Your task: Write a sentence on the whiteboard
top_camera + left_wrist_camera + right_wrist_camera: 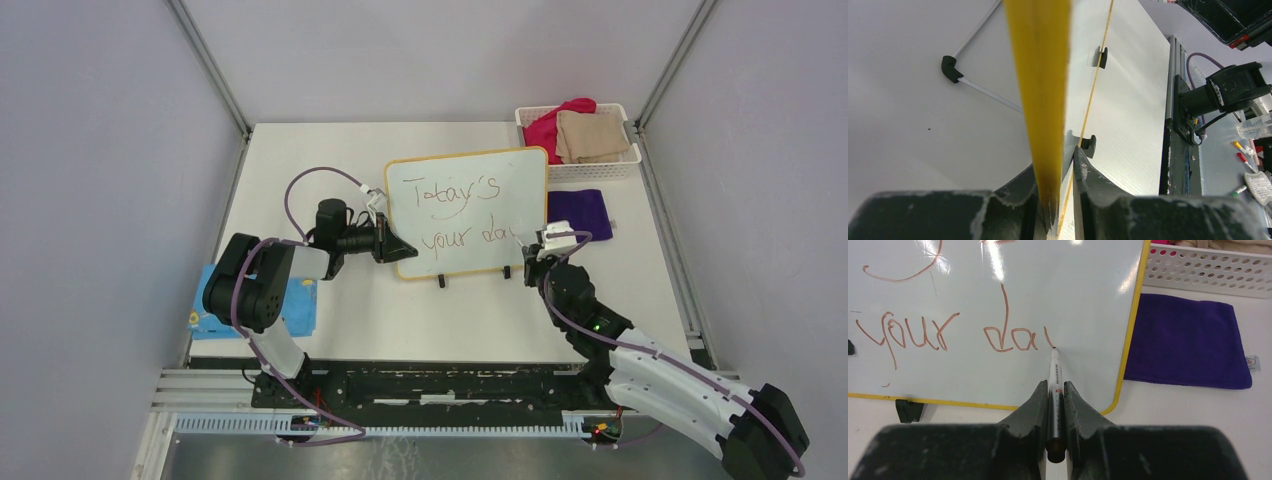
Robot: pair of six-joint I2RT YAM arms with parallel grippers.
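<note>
The whiteboard (500,215) stands upright on the table, yellow-framed. On it the sentence (445,192) reads "Today's" above "your da", in thin reddish-brown cursive. My left gripper (398,248) is shut on the whiteboard's left edge; in the left wrist view the yellow frame (1040,75) runs down between the fingers of the left gripper (1057,165). My right gripper (1055,386) is shut on a white marker (1055,371). The marker's tip touches the board at a short stroke just after "da" in the sentence (913,332). In the top view the right gripper (532,248) is at the board's lower right corner.
A white basket (592,170) holding pink and beige cloths sits at the back right. A purple cloth (580,213) lies flat beside the board's right edge. A blue card (297,305) lies under the left arm. The board's black feet (441,281) rest in front.
</note>
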